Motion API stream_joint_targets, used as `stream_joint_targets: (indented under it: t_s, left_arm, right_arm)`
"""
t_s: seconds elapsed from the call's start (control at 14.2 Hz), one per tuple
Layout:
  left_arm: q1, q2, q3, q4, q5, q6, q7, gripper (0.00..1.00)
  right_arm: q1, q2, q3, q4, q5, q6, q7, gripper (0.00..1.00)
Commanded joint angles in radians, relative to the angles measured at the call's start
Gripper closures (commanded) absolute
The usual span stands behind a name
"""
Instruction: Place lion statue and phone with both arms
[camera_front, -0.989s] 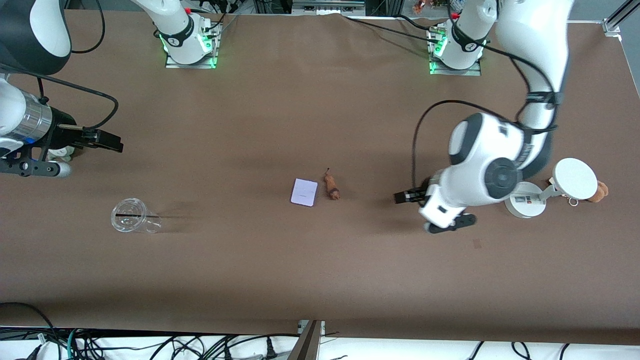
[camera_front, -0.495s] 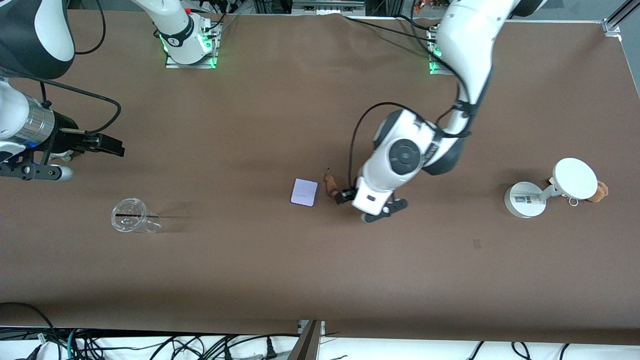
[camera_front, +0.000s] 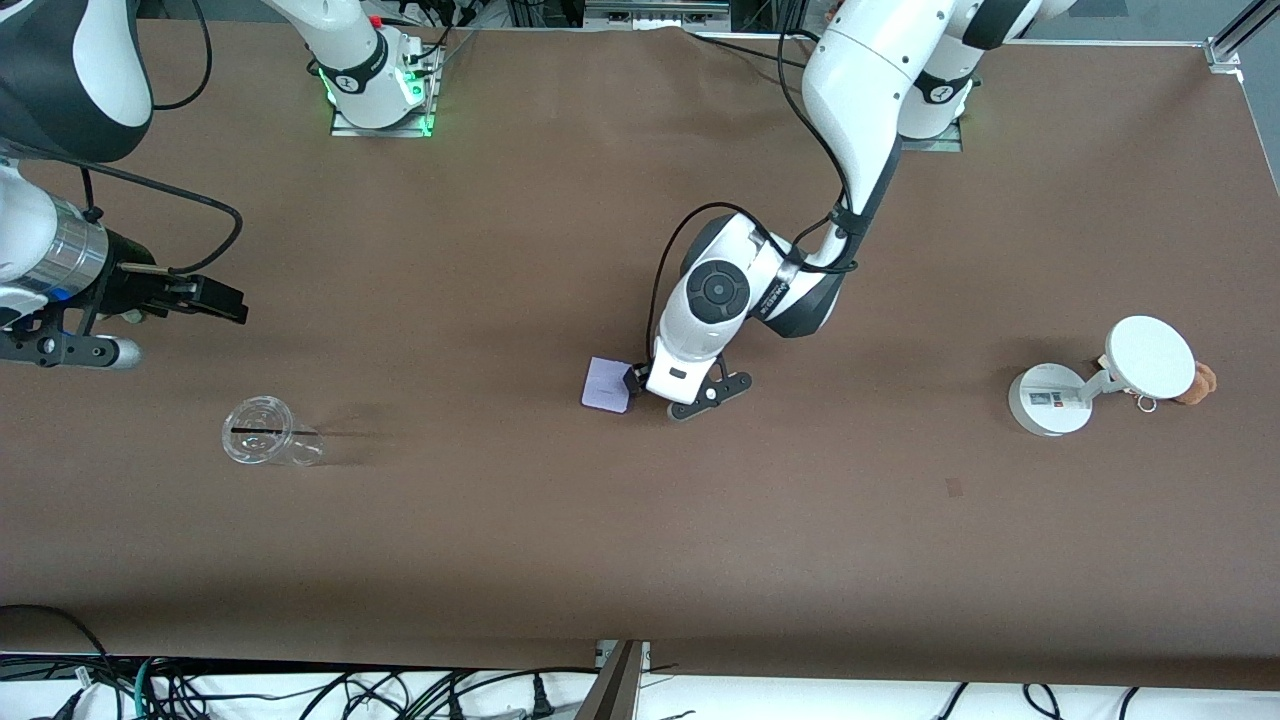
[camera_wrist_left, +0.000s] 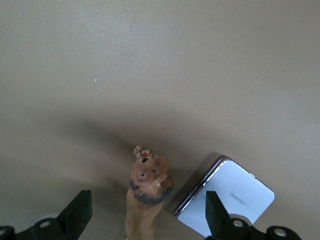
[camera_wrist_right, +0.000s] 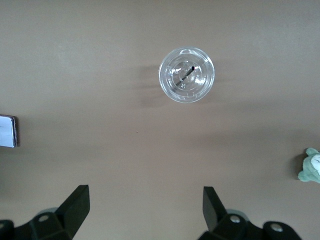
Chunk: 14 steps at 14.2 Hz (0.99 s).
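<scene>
Left claw (camera_wrist_left: 145, 220) sits low over the table (camera_front: 640, 520) mid-span, fingers apart, straddling the lion statue (camera_wrist_left: 146, 192); nothing gripped. Phone (camera_wrist_left: 227, 196) lies flat just beside the statue, partly under one finger. Right claw (camera_wrist_right: 140, 212) hangs spread and empty at the right arm's end of the table, with a clear cup (camera_wrist_right: 186, 75) ahead of it.

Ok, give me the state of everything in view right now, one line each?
lion statue: lying on the table, between the open left tool's fingers, not gripped.
phone: flat on the table beside the lion.
left tool: open, over the lion.
right tool: open, empty, waiting.
clear cup: upright, a thin dark stick in it.
</scene>
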Motion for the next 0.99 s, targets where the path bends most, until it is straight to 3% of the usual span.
stream_joint_targets:
  t_s: [0.0, 0.07, 0.28, 0.35, 0.71, 0.92]
  left_arm:
    - [-0.015, 0.035, 0.021, 0.028, 0.052, 0.025, -0.020, 0.00]
    - [-0.018, 0.035, 0.019, 0.028, 0.073, 0.025, -0.020, 0.08]
    - [-0.020, 0.035, 0.018, 0.025, 0.106, 0.021, -0.009, 0.91]
    - [-0.020, 0.035, 0.018, 0.022, 0.107, 0.021, -0.007, 1.00]
    - [-0.006, 0.023, 0.021, 0.001, 0.109, 0.002, -0.006, 1.00]
    - [0.038, -0.013, 0.021, 0.005, 0.109, -0.064, 0.118, 1.00]
  right_arm:
    - [0.010, 0.015, 0.001, 0.016, 0.015, 0.034, 0.012, 0.00]
    - [0.015, 0.016, 0.001, 0.016, 0.015, 0.040, 0.013, 0.00]
    - [0.035, 0.027, 0.001, 0.016, 0.015, 0.089, 0.015, 0.00]
    - [0.046, 0.029, -0.001, 0.016, 0.015, 0.101, 0.015, 0.00]
    - [0.087, 0.065, -0.001, 0.013, 0.015, 0.184, 0.024, 0.00]
    - [0.170, 0.125, -0.001, 0.016, 0.011, 0.277, 0.171, 0.00]
